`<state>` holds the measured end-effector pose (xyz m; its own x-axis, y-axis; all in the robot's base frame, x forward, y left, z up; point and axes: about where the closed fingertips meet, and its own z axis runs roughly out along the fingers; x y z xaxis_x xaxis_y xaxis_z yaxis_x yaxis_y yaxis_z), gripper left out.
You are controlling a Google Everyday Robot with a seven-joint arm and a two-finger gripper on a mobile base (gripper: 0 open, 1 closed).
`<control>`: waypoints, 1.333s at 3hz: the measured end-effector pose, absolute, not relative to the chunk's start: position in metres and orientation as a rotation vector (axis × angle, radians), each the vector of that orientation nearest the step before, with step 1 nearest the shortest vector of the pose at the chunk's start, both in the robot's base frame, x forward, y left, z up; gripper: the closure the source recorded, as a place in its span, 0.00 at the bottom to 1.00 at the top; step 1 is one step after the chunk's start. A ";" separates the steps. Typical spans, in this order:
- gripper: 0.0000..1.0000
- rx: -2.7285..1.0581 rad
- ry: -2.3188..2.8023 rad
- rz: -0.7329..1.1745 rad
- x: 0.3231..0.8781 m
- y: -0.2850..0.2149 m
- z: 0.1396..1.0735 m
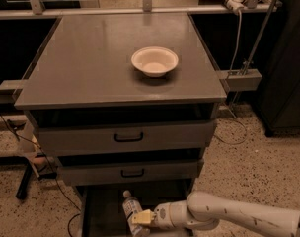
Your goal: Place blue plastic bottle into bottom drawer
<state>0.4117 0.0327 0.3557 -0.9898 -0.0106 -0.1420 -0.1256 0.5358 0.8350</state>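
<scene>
1. Bottle [131, 207] is seen over the open bottom drawer [103, 206], cap pointing towards the cabinet and body tilted; whether it rests on the drawer floor cannot be told.
2. It is held low on its body by the gripper [142, 217], which is closed narrowly around it. The gripper is reached in from the right on the arm [229, 214], at the open bottom drawer, below the middle drawer [160, 171].
3. The placing is judged nearly done; only release and withdrawal seem to be left.
4. Risks, as judged:
   - If the bottle is let go while above the floor, it could be dropped on its round side and rolled towards the front edge or a low side wall.
   - If the jaws are opened only partly, the bottle could be dragged out as the arm is pulled back.
   - If the arm is raised too soon, the middle drawer above could be struck.
5. Counted: one bottle, one bowl [155, 61] on the cabinet top [91, 63], three drawers, two black handles, one gripper, one arm.
</scene>
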 end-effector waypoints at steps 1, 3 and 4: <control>1.00 -0.054 2.605 1.486 0.420 0.036 0.334; 1.00 0.073 2.597 1.516 0.430 0.033 0.284; 1.00 0.107 2.594 1.523 0.437 0.031 0.269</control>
<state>0.4369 0.0310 0.2687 -0.9888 0.1274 -0.0774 -0.0055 0.4874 0.8732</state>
